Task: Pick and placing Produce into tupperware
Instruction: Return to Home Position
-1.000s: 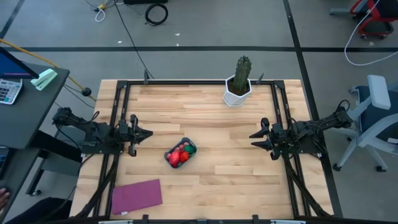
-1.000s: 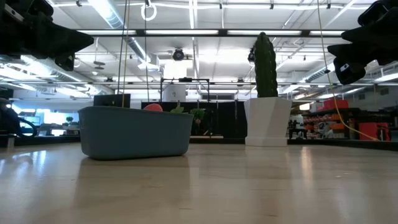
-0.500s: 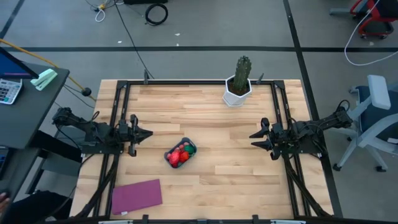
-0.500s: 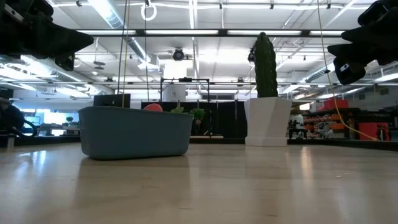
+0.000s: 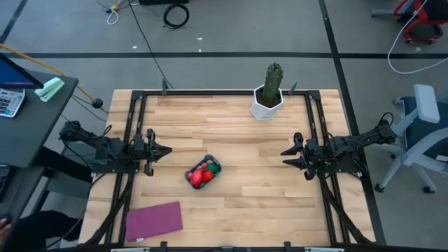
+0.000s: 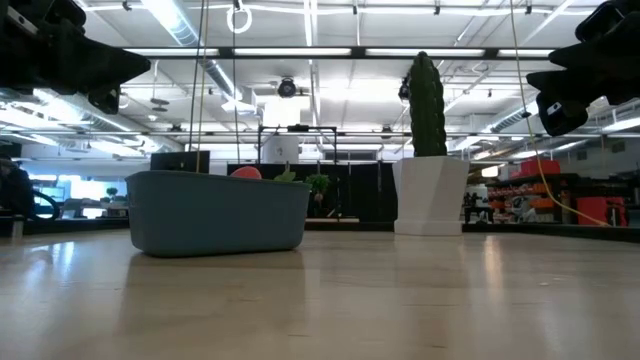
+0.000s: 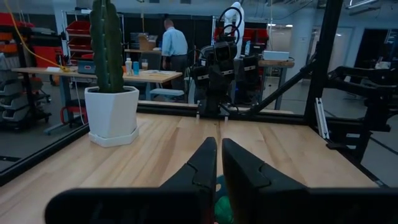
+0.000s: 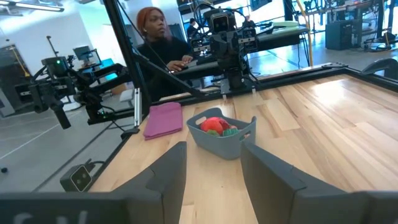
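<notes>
Produce (image 8: 214, 125) sitting inside tupperware (image 8: 221, 142) at bench (image 5: 266, 199) middle — lying right of left hand (image 5: 166, 150), slightly nearer; that hand's fingers pressing together. Right hand (image 5: 285, 157) hanging farther off, fingers spread — left arm nearer.

No text, label, brand, number or sign can be read in any of the views. Key markings on the calculator (image 5: 9, 102), at the left edge of the high view, are too small to be made out. Nothing legible is shown on the monitor (image 8: 83, 55) in the upper left of the right wrist view.
</notes>
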